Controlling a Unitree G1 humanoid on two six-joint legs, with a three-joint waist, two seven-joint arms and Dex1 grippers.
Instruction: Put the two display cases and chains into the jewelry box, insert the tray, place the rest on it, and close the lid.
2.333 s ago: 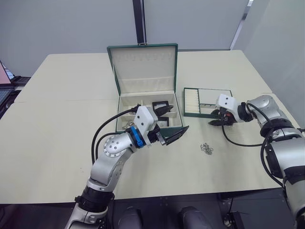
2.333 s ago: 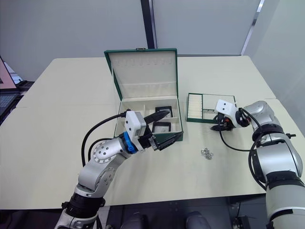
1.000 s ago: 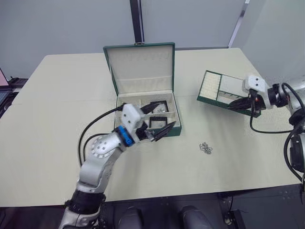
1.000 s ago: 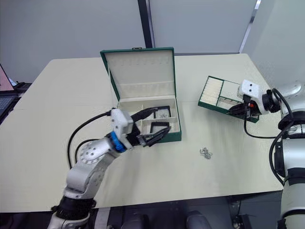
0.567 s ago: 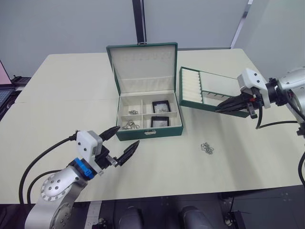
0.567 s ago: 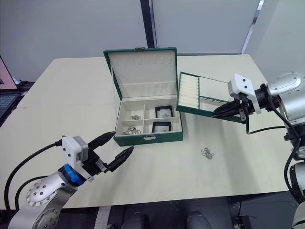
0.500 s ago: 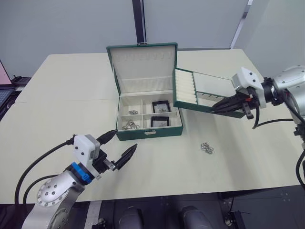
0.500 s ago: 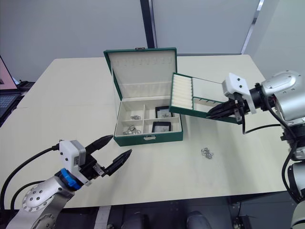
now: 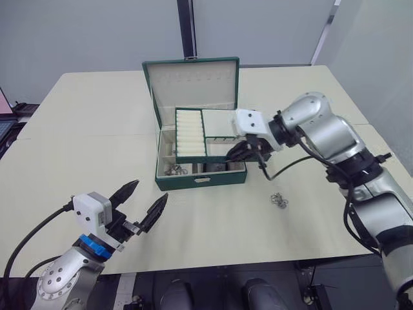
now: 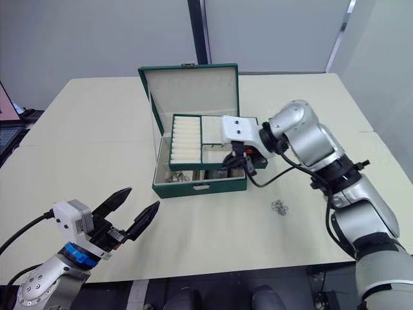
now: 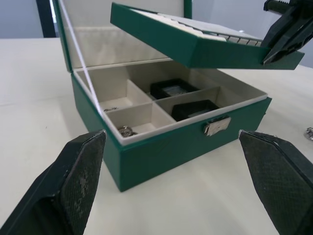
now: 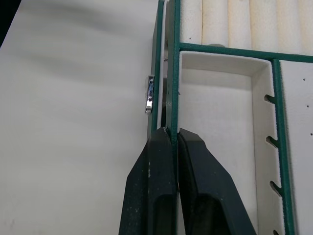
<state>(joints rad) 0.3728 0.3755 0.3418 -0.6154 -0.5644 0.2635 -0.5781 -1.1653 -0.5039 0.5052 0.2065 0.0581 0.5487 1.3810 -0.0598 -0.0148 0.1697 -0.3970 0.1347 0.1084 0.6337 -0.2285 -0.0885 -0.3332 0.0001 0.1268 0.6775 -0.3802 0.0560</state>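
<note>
While the table (image 9: pixel 77 123) carries everything, the biggest task item is the box (image 9: pixel 201 175), sitting mid-table with its lid (image 9: pixel 191 87) standing open behind it. Looks rigid and fairly heavy, should stay put; the clasp (image 11: pixel 217 125) on the front wall is the only small fitting. Lid is a hinged stiff panel, best pushed at its top edge when closing.

Tray (image 9: pixel 201 134) hangs over the box, above the rim, not seated, tilted slightly in the left wrist view. Right gripper (image 12: pixel 172 147) is pinched tight on the tray's thin rim at one side. Judgement: tray is light and stiff, but an edge pinch on one wall leaves it cantilevered, so it may swivel or slip; needs levelling and squaring to the box walls before lowering. Smooth rim, likely slippery.

Two cases (image 11: pixel 171 89) lie flat in the box's right compartments, one behind the other. Hard frames, clear windows probably scratchable.

Chains (image 11: pixel 126 130) sit in the left compartments; one more cluster (image 9: pixel 279 201) lies on the table to the right of the box, well apart. Loose, limp, tiny; pinch from above.

Left gripper (image 9: pixel 137 205) hovers near the front table edge, fingers spread wide, empty.
</note>
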